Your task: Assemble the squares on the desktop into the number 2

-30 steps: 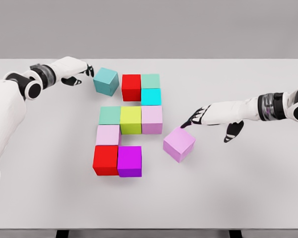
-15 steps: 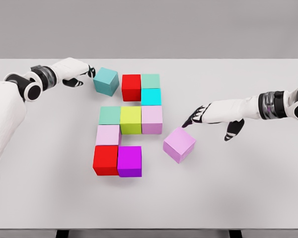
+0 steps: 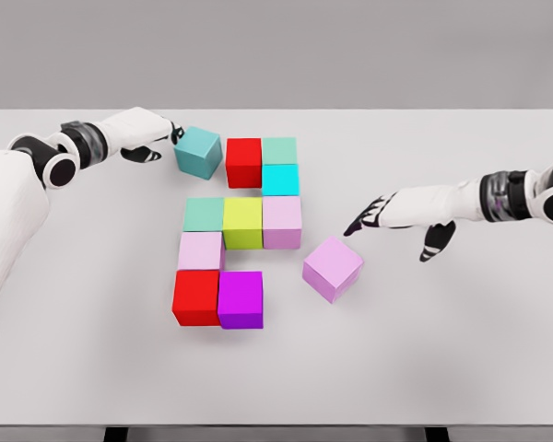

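Teal cube (image 3: 198, 151) skewed beside red cube (image 3: 244, 162); left hand (image 3: 146, 132) fingertips touching it, no grasp. Right hand (image 3: 396, 215) fingers loose, off lilac cube (image 3: 333, 268). Step: top-row closure. Next: push teal flush.

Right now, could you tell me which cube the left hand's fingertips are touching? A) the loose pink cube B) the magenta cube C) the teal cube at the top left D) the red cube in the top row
C: the left hand reaches its fingertips to the teal cube, left of the top red cube.
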